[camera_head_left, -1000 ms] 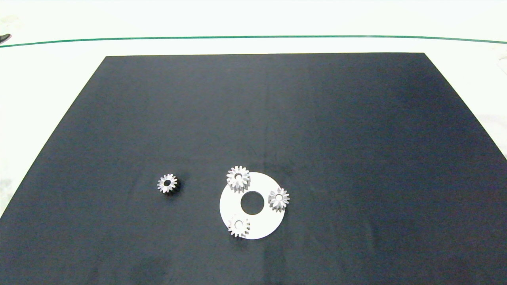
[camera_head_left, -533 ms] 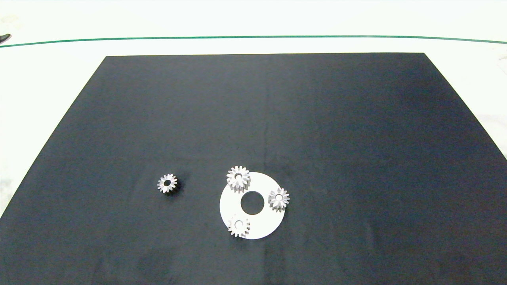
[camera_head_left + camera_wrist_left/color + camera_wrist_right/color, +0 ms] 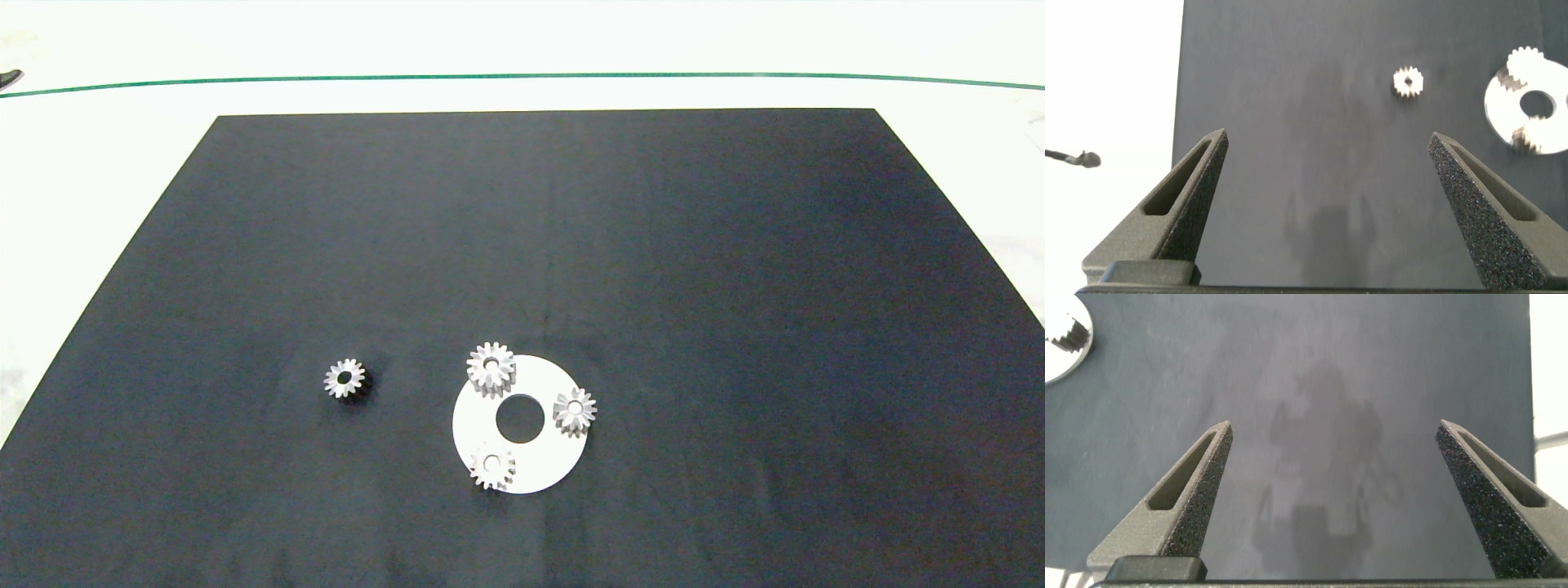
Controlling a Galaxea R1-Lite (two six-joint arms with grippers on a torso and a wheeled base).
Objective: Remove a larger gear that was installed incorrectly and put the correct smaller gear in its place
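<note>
On the white disc (image 3: 545,472), at 11 o'clock of its hole, sat the larger gear (image 3: 491,367), wrongly installed; off at 9 o'clock lay the smaller gear (image 3: 344,378), ready for swapping. Held above the surface (image 3: 571,229) with fingers spread wide, empty: left end effector (image 3: 1327,192), right end effector (image 3: 1331,486).

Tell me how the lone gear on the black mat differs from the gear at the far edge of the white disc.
The smaller gear lies alone on the black mat; the larger gear sits on the white disc, overhanging its rim. The larger gear looks slightly wider. The smaller gear's hole shows dark, the larger's pale. Both are silver, toothed, lying flat.
</note>
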